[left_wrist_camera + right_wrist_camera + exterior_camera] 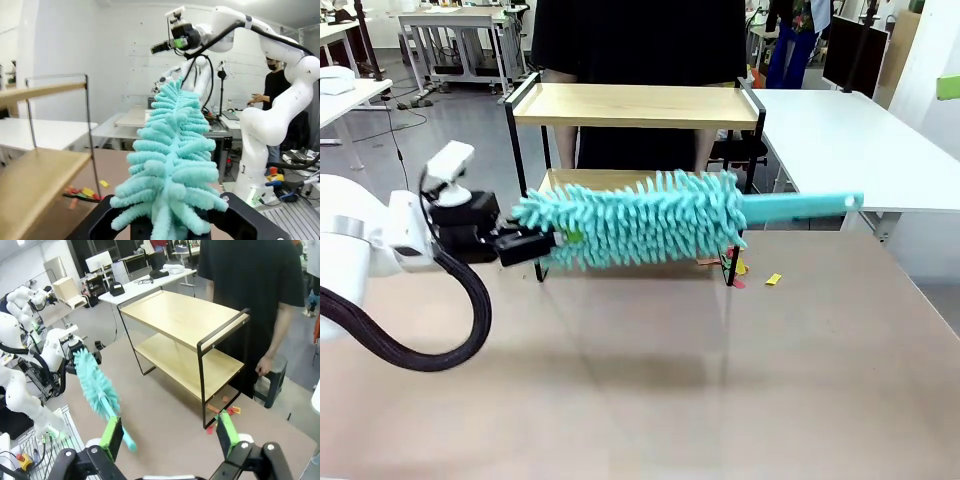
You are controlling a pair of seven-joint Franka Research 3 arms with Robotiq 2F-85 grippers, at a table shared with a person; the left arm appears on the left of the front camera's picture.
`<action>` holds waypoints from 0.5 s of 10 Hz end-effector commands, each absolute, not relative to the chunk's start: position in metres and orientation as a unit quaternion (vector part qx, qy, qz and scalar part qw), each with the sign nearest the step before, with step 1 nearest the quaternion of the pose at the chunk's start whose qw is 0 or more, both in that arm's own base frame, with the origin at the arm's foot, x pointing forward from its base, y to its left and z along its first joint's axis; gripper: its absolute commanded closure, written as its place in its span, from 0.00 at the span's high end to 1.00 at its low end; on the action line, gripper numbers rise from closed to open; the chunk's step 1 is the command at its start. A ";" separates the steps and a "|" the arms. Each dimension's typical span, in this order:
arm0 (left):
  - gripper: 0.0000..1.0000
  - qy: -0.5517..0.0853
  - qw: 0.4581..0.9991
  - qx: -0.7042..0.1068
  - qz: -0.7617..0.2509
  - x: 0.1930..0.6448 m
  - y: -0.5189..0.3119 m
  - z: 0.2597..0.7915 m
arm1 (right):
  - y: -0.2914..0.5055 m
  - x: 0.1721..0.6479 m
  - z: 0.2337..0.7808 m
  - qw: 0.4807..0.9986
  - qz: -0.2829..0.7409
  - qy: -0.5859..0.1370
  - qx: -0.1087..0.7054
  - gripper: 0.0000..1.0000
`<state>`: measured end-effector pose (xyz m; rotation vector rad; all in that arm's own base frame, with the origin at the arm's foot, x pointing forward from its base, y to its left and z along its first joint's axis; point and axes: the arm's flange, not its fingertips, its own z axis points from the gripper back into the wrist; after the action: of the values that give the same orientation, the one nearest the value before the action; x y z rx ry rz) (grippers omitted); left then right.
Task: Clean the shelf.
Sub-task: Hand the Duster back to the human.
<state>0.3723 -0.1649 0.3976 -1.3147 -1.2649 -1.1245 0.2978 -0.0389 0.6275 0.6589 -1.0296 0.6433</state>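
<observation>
The shelf (635, 105), two light wooden boards in a black frame, stands at the table's far side, also seen in the wrist views (35, 180) (180, 315). My left gripper (545, 243) (170, 227) is shut on the fluffy end of a turquoise duster (640, 220) (172, 160) (97, 385). The duster lies level in front of the lower board, its plain handle pointing right. My right gripper (170, 432) hangs open high above the table's right part, nothing between its green pads (112, 432); the left wrist view shows it raised (161, 47).
A person in black stands behind the shelf, one hand (262, 365) hanging by its end. Small coloured scraps (735, 268) (222, 410) lie on the brown table (720, 380) at the shelf's right foot. White desks (840, 130) stand to the right.
</observation>
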 end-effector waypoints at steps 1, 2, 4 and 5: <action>0.17 -0.573 0.472 -0.507 -0.437 0.373 -0.138 0.455 | -0.040 0.298 0.631 0.769 0.304 -0.475 0.300 1.00; 0.17 -0.601 0.485 -0.475 -0.422 0.378 -0.123 0.480 | -0.040 0.298 0.631 0.769 0.304 -0.475 0.300 1.00; 0.17 -0.662 0.493 -0.411 -0.386 0.372 -0.085 0.536 | -0.040 0.298 0.631 0.769 0.304 -0.475 0.300 1.00; 0.17 -0.689 0.504 -0.383 -0.353 0.367 -0.063 0.559 | -0.040 0.298 0.631 0.769 0.304 -0.475 0.300 1.00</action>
<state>0.3766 -0.0659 0.5461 -0.9921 -1.6199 -0.9302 0.2977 -0.0388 0.6281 0.6579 -1.0304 0.6443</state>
